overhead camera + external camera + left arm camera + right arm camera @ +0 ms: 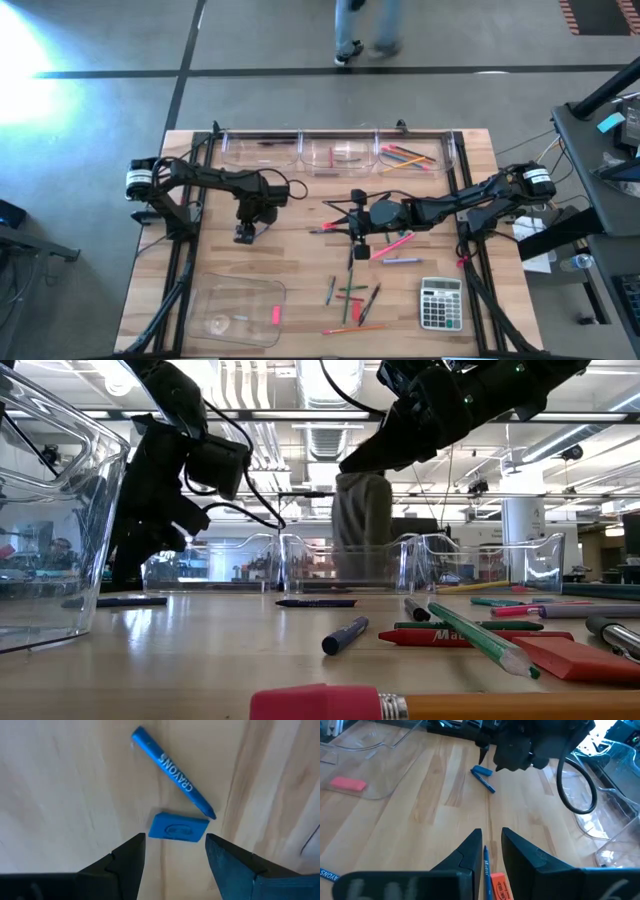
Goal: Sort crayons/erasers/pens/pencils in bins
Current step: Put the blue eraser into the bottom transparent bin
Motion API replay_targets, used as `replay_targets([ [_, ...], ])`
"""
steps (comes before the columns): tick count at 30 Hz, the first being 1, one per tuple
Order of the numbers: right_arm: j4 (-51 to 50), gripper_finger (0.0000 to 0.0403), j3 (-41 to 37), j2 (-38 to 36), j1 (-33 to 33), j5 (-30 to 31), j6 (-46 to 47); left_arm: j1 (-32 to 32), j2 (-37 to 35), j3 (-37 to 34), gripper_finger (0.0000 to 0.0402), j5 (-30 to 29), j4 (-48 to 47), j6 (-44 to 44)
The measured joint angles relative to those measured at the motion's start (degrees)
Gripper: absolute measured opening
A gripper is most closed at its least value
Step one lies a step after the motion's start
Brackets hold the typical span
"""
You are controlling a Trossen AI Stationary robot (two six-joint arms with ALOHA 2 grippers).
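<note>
The left gripper [175, 852] hangs over the table [300, 270] left of centre, fingers half open and empty, straddling from above a small blue eraser [178, 827] that lies flat just beside the tip of a blue crayon [172, 771]. The right gripper [491, 851] sits mid-table with its fingers narrowed, a thin blue stick [486, 872] and a red eraser [501, 887] lying beneath the gap; I cannot tell whether it grips either. Three small bins [340, 152] line the far edge, the rightmost holding pencils [408, 158], the shallow tray [235, 310] at the near left holds a pink eraser [275, 315], and loose sticks [352, 295] lie near the calculator [440, 303].
</note>
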Motion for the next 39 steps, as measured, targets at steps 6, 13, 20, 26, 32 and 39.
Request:
replay_targets([
  [6, 0.15, 0.0063, 0.0, 0.0, 0.0, 0.09, 0.66, -0.69, 0.03, -2.15, 0.0193, -0.7, 4.26, -2.35],
  [13, 0.15, 0.0063, 0.0, 0.0, 0.01, 0.13, 0.85, -2.47, 0.04, -3.18, 0.0194, -4.1, 5.66, 0.5],
  [20, 0.15, 0.0063, 0.0, 0.0, 0.02, 0.11, 0.81, -4.45, 0.03, -3.84, 0.0226, -3.7, 5.07, 0.49],
  [26, 0.13, 0.0063, 0.0, 0.0, 0.0, 0.11, 0.81, -5.71, -0.2, -5.38, 0.0256, -3.95, 6.5, 0.09],
  [32, 0.13, 0.0063, 0.0, 0.0, 0.0, 0.11, 0.83, -5.79, -0.2, -6.26, 0.0258, -3.85, 7.71, -0.66],
  [39, 0.13, 0.0063, 0.0, 0.0, 0.02, 0.11, 0.83, -5.9, -0.19, -6.04, 0.0258, -5.96, 8.26, 2.03],
])
